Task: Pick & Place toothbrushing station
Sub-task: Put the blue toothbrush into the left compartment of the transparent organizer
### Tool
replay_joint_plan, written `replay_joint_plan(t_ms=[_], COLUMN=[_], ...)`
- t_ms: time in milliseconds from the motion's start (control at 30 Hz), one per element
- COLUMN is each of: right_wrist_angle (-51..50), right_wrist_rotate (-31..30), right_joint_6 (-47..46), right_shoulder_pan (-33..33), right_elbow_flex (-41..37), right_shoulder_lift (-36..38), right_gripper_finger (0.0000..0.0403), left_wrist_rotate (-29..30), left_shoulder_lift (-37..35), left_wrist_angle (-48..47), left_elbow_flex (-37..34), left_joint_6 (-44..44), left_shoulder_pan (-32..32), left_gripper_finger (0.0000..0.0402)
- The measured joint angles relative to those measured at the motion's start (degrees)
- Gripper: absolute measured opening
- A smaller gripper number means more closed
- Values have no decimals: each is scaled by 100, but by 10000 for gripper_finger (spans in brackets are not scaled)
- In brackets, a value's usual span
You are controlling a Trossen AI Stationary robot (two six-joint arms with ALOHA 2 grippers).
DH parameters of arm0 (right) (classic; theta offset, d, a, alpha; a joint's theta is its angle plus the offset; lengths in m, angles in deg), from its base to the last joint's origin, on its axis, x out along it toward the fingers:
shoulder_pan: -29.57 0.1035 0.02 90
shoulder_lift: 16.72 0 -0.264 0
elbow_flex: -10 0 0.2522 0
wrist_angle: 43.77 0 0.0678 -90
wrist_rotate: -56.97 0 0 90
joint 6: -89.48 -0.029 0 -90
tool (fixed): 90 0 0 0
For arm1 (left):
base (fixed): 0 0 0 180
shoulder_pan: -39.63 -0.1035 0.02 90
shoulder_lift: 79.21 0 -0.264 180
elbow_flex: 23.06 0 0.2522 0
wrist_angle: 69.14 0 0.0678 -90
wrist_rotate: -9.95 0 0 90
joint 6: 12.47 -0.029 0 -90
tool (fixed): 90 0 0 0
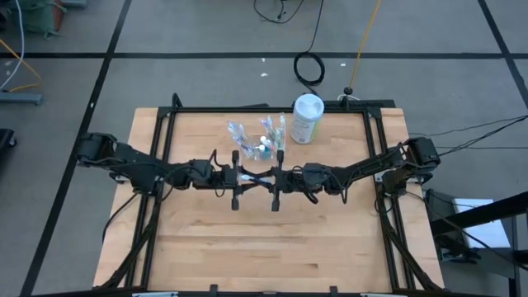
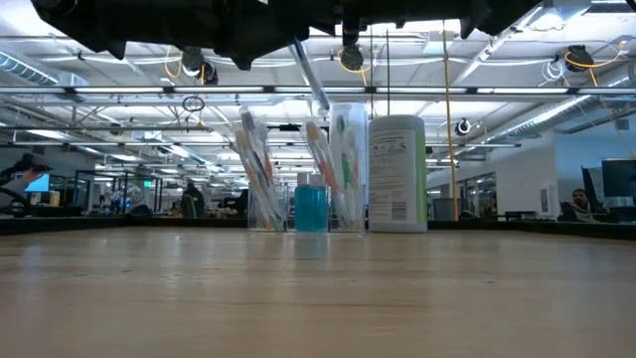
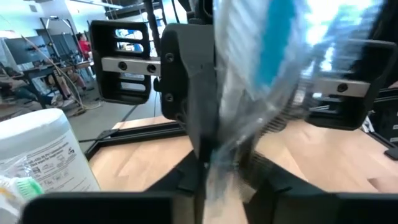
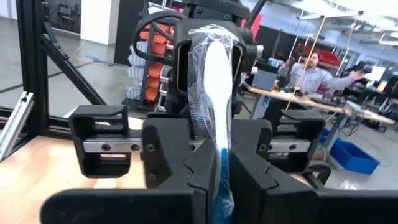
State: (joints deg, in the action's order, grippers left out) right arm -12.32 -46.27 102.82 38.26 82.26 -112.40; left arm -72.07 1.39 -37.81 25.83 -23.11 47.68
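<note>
High view: both tools meet mid-counter, just in front of the clear cup (image 1: 266, 145) w/ its brushes; the wrapped toothbrush (image 1: 256, 176) bridges left tool (image 1: 242, 176) and right tool (image 1: 269, 178). Its long axis runs roughly level from one tool to the other, so crosswise to the cup line; which end is the head can't be told here. White-and-green canister (image 1: 307, 118) sits just beside the cup.

Low view: the brush (image 2: 309, 74) hangs tilted above the cup (image 2: 338, 169), well off the counter (image 2: 318, 298).

Left wrist view: left tool's fingers look closed on the crinkly wrapper (image 3: 249, 93), blurred.

Right wrist view: right tool is clamped on the brush (image 4: 214, 74), which points straight away toward the other tool.

Judgement: looks like a handover. One tool should stay firm until the other's grip is sure, then let go slowly, no twisting, keeping clear of the cup.
</note>
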Motion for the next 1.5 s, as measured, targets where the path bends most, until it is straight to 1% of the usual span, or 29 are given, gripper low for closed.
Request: replay_joint_plan(t_ms=[100, 200, 300, 467, 600, 667, 733, 833, 933, 1033, 1100, 1167, 1267, 1367, 1433, 1500], right_wrist_angle=[-112, -142, -271, -455, -508, -554, -635, -1102, -1940, -2470, -2910, -3123, -3480, -3544, -3544, -3547], right_wrist_rotate=[6, 3, -9, -23, -94, -265, -607, -1105, -1203, -1228, -1223, -1210, -1224, -1226, -1214, -1217], right_joint_6=[-115, -83, -80, -66, -44, -42, 6, 216, 252, 86, -126, -393, -580, -657, -663, -665], right_shoulder_pan=[0, 0, 0, 0, 1, 24, 67, 140, 212, 310, 402, 468, 562, 633, 656, 651], right_elbow_flex=[0, 0, 0, 2, 2, 2, 2, 4, 0, 7, -2, -1, 0, 0, 0, 0], right_shoulder_lift=[0, 0, 0, 0, 0, 0, 30, 200, 492, 783, 994, 1119, 1300, 1372, 1388, 1392], right_gripper_finger=[30, 41, 57, 87, 106, 113, 118, 123, 124, 122, 121, 122, 123, 122, 120, 118], left_wrist_rotate=[20, 16, 15, 32, 188, 318, 412, 449, 532, 786, 915, 1050, 1566, 1997, 2012, 1886], left_shoulder_lift=[2, 0, 0, 0, 0, 0, -1, -4, -7, -22, -98, -176, -389, -570, -590, -588], left_wrist_angle=[-46, -95, -138, -265, -416, -473, -482, -517, -690, -734, -843, -897, -1193, -1520, -1601, -1768], left_elbow_flex=[0, 0, 0, 0, 0, 0, 0, 0, 0, 0, 0, 0, 0, 0, 2, 2], left_joint_6=[0, -2, -5, -11, -49, -113, -113, -86, -88, -116, -104, -46, 146, 235, 384, 534], left_shoulder_pan=[-3, -4, -4, -4, -11, -15, -15, -17, -17, -46, -116, -201, -379, -695, -938, -1190], left_gripper_finger=[51, 34, 35, 56, 41, 33, 33, 37, 50, 47, 38, 33, 33, 36, 42, 44])
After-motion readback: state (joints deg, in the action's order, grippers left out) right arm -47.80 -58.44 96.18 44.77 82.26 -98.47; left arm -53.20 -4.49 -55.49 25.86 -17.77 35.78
